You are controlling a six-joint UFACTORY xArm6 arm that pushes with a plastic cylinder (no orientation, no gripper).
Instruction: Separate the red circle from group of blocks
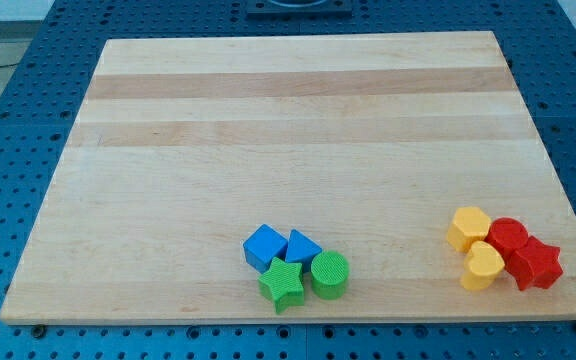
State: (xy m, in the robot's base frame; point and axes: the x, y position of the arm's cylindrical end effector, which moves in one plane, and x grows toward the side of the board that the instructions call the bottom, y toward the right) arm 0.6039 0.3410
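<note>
The red circle (509, 237) sits in a tight cluster near the view's bottom right of the wooden board (298, 120). It touches a yellow hexagon (469, 228) on its left, a yellow heart (483, 266) below left and a red star (534, 264) below right. A second cluster lies at the bottom centre: a blue cube (265, 246), a blue triangle (302, 247), a green star (282, 284) and a green circle (330, 275). My tip does not show in this view.
The board lies on a blue perforated table (8, 150). The board's right edge runs close to the red star. A dark mount (298, 6) shows at the view's top centre.
</note>
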